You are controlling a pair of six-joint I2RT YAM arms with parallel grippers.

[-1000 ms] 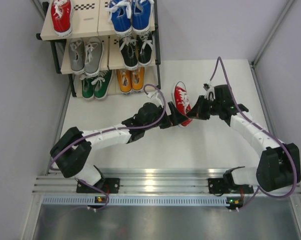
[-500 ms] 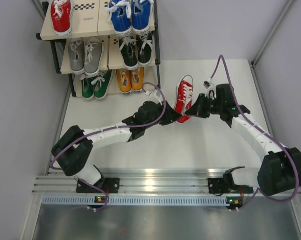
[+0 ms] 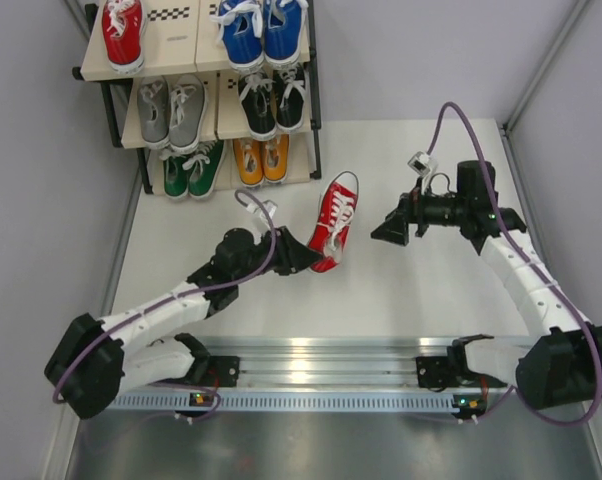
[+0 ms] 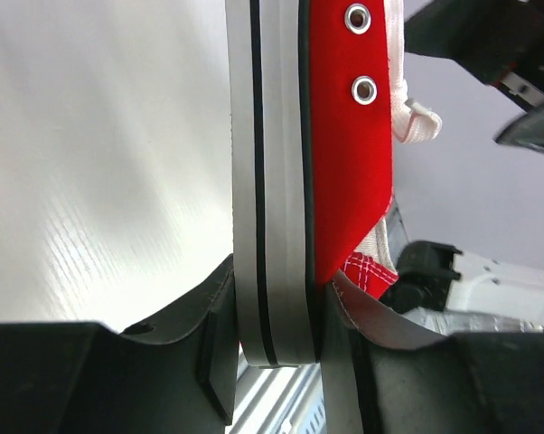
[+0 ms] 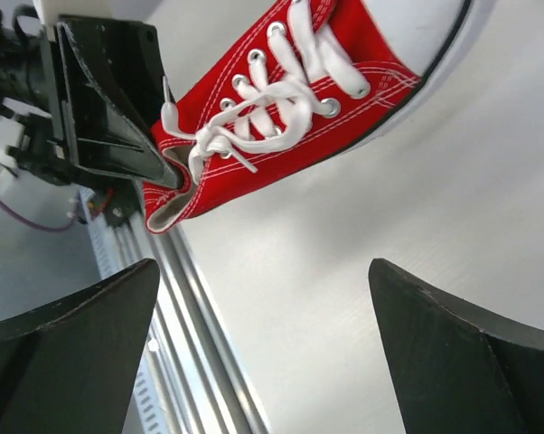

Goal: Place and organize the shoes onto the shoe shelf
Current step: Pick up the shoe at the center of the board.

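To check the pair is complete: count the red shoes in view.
2. One red shoe sits on the shelf's top board, left; the second red shoe is held by the left gripper.

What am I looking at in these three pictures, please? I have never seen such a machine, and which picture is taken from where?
These are two robot arms bolted at the near edge of a white table. The wide picture looks down from above; the other two come from a small camera on each wrist. The left pincer grips a red shoe by its heel. The right pincer is open and holds nothing; its camera sees that shoe's laces. At the back stands a shoe shelf carrying a second red shoe and five coloured pairs.
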